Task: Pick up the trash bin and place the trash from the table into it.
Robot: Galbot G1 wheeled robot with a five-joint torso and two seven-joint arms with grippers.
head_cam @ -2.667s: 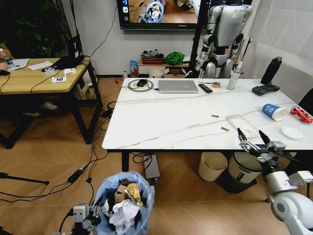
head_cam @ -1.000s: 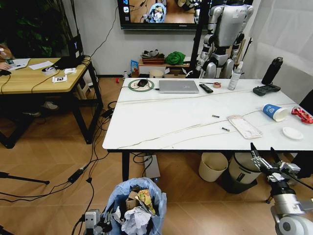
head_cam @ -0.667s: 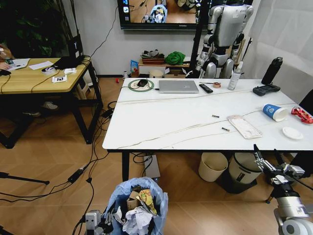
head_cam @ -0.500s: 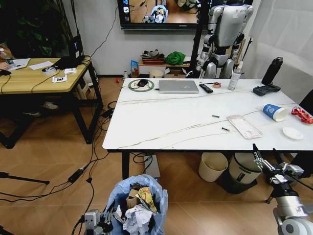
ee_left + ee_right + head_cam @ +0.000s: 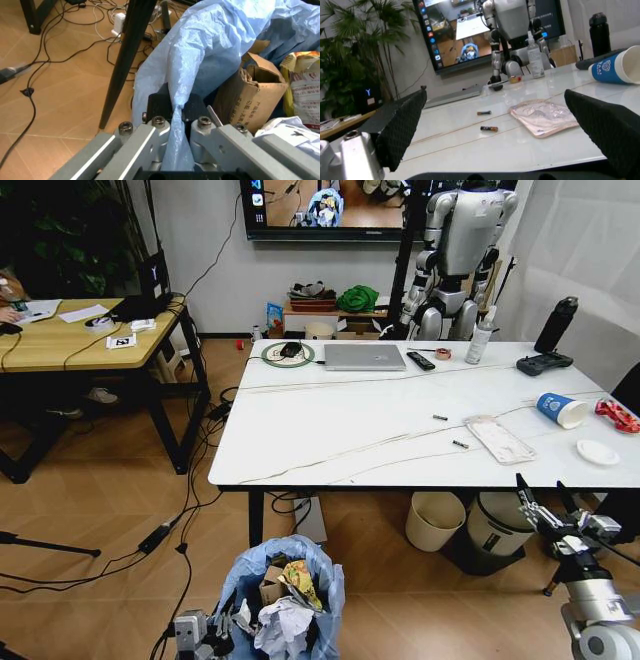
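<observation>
While left hand pinches trash bin bag rim, right hand spread wide, at table's front edge.

**Bin held low, litter left on the table**

The trash bin, lined with a crinkled light-blue bag, sits low before the table, with cardboard, a yellow wrapper and crumpled white paper inside. On the marble-look top toward the right end lie a clear flat tray, a tipped blue paper cup, a red wrapper and a white disc.
</observation>
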